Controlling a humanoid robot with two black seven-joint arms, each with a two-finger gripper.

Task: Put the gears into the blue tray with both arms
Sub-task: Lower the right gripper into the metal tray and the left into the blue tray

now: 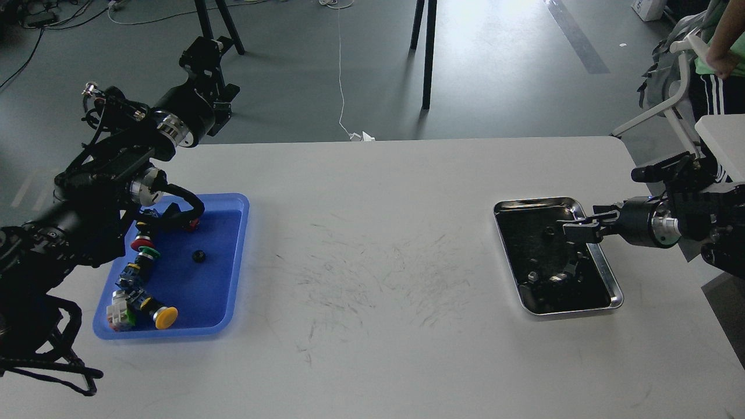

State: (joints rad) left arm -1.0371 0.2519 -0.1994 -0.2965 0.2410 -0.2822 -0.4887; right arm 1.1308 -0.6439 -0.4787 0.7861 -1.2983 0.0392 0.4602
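Observation:
The blue tray (pixel 201 297) lies at the table's left. One small black gear (pixel 199 256) rests on its floor, beside a row of colourful push-button switches (pixel 142 253). Another gear (pixel 548 233) sits in the steel tray (pixel 611 291) at the right, and reflections of my right arm show toward that tray's front. My right gripper (pixel 573 228) hovers low over the steel tray's right side, just right of that gear; its dark fingers are spread apart. My left gripper (pixel 201 55) is raised beyond the table's far left edge, well above the blue tray, and looks dark and end-on.
The white table (pixel 372 279) shows scuff marks in its middle. Tripod legs (pixel 428 52) stand on the floor behind it. A person and a chair (pixel 707 64) are at the far right, next to my right arm.

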